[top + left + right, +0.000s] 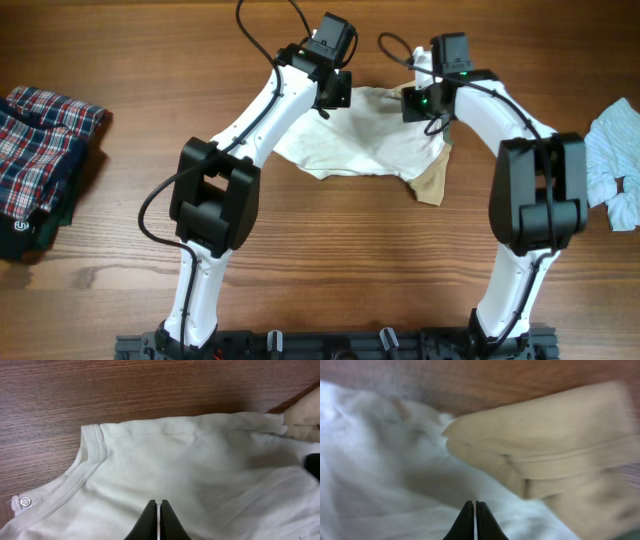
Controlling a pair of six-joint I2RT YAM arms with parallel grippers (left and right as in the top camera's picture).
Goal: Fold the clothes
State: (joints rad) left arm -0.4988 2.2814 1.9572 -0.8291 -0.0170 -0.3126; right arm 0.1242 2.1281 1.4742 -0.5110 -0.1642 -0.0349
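Note:
A cream-white shirt [360, 140] with a tan patch [432, 178] lies spread on the wooden table between the two arms. My left gripper [335, 100] is at the shirt's far left edge. In the left wrist view its jaws [159, 503] are shut, the tips empty above the white cloth [200, 460] just inside the stitched neckline [85, 470]. My right gripper [415, 103] is at the far right edge. In the blurred right wrist view its jaws [474, 503] are shut and empty above the white cloth [380, 460] beside the tan patch [545, 435].
A heap of plaid clothes [40, 160] lies at the left edge of the table. A pale blue striped garment [615, 160] lies at the right edge. The arm bases stand along the near edge. A metal snap [25, 501] sits on the neckline.

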